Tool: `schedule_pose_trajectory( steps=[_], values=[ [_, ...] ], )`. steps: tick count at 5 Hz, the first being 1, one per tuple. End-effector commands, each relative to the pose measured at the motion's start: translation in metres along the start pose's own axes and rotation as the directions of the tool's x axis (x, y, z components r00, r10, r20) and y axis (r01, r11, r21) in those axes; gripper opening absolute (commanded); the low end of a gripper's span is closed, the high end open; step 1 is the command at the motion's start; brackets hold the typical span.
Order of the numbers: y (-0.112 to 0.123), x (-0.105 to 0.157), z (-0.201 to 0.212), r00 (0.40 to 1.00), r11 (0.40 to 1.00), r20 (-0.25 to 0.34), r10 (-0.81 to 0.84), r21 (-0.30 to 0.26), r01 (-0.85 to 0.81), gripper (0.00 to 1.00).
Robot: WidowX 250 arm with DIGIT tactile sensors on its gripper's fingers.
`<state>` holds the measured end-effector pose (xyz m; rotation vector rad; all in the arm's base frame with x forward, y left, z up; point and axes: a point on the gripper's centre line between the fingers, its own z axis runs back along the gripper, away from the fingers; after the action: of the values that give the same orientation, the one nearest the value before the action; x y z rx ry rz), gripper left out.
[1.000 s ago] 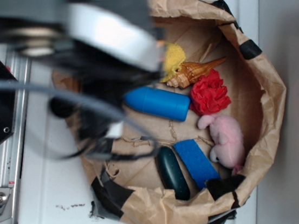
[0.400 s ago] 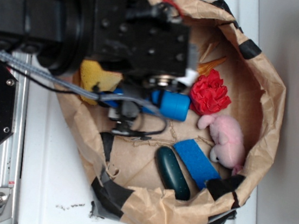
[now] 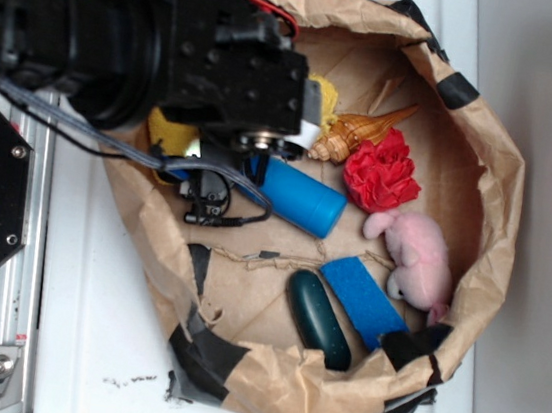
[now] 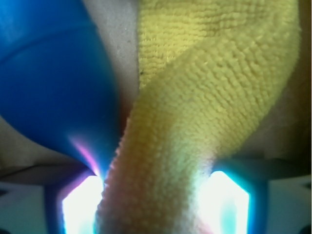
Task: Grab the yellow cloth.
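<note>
yellow cloth (image 4: 204,97) | fuzzy terry, folded ridge | lies beside blue bottle (image 4: 53,78)

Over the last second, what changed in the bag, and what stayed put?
The arm dropped into the paper bag, and its gripper now straddles a fold of the yellow cloth. The blue bottle tilted, its right end lower. The red puff shifted slightly left; the shell, pink toy and sponge stayed.

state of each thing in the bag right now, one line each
yellow cloth: bunched, a fold between the fingers
hand: around the cloth fold, grip unclear
blue bottle: lying on its side
bag: open, rim rolled down
shell: lying flat
red puff: loose
pink toy: lying against the wall
</note>
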<state>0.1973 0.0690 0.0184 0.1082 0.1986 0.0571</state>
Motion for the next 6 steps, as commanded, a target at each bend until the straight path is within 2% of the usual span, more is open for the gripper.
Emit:
schedule_pose_trajectory(
  steps=[1,3,4,5,6],
  values=[
    [0.008,-0.005,0.005,0.999,0.999,0.026,0.03,0.041,-0.031,0.0],
    [0.008,-0.006,0.024,0.998,0.999,0.055,0.007,0.048,-0.01,0.0],
    [-0.001,-0.005,0.076,0.987,1.0,0.162,-0.021,0.02,0.018,0.0],
    [-0.014,0.001,0.133,0.948,0.999,0.317,-0.017,-0.041,0.031,0.0],
    [-0.014,-0.003,0.184,0.924,0.998,0.383,0.019,-0.055,0.002,0.0]
  ],
)
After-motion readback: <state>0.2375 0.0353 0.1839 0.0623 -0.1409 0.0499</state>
